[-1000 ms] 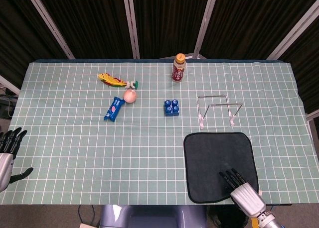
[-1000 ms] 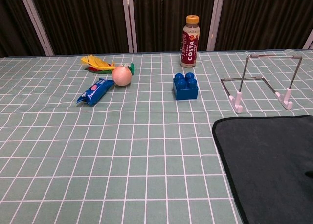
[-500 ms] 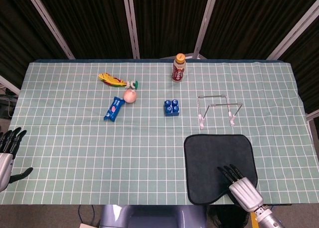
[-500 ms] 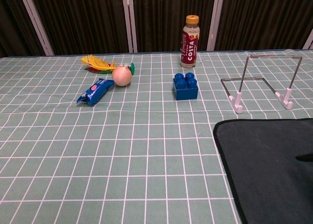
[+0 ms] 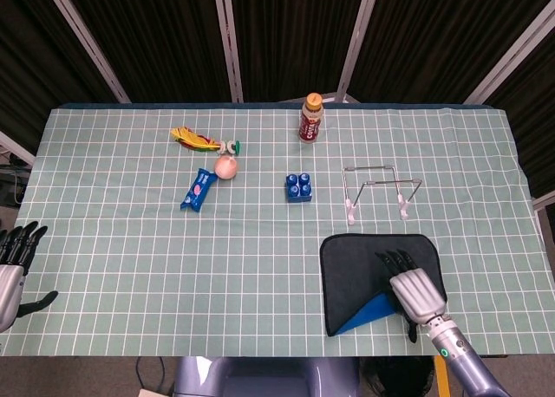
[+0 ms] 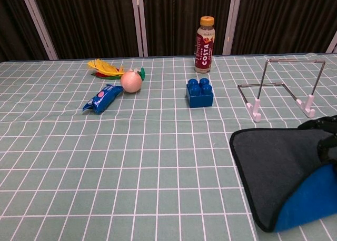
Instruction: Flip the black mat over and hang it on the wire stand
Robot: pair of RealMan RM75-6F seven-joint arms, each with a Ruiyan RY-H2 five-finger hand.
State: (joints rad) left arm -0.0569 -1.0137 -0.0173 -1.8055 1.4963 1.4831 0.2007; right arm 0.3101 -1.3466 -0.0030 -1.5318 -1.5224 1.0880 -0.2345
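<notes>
Main risk from here: my right hand (image 5: 414, 295) has the black mat (image 5: 364, 263) only half folded, near edge lifted and blue underside (image 5: 368, 312) showing, so if the hold is loose the flap drops back black side up, or the whole mat slides over the counter (image 5: 260, 267) cloth instead of turning. A second risk is swinging it into the wire stand (image 5: 380, 189), which sits just beyond my fingertips and looks light enough to tip or skid if the mat's far edge bumps it. As for the hand itself: fingers (image 5: 397, 260) stretched forward and lying on top of the black face, palm over the raised corner. I judge it's gripping that folded edge, thumb hidden underneath, so how tight I can't tell. The chest view only catches dark fingertips at the frame's right edge, above the blue flap. The mat is under and ahead of my right hand, still flat on the counter at its far side, not touching the stand. My left hand (image 5: 16, 263) is well off to the other side, at the counter's edge, fingers apart, holding nothing.
</notes>
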